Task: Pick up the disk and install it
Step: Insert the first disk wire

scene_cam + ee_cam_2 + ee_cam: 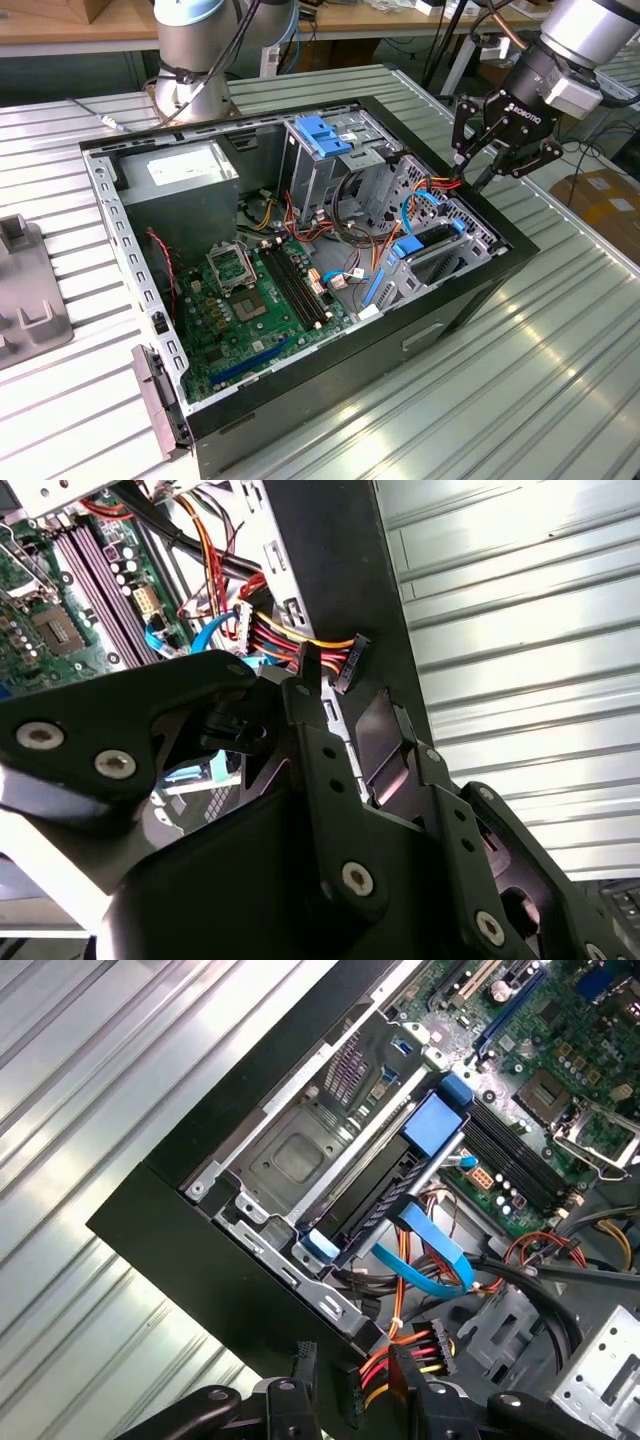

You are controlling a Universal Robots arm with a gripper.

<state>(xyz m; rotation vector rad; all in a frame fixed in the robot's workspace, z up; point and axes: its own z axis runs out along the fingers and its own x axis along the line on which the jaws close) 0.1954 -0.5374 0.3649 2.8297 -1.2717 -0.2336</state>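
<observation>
The disk (385, 1185), a slim dark drive in a blue carrier frame, sits slotted in the drive cage (290, 1155) at the corner of the open computer case (420, 330), largely hidden by cage metal and a flat blue cable (430, 1250). Its long axis runs along the cage rails, the blue tab end toward the motherboard (250, 300). In the exterior view it appears as a dark slab with blue ends (425, 250) near the case's right wall. The claw (480, 160) hovers just above that wall, its fingers (305, 1365) partly spread and empty, flanking a black power connector (435, 1345) on red, yellow and black wires. One case rests on the ribbed metal bench (560, 360).
</observation>
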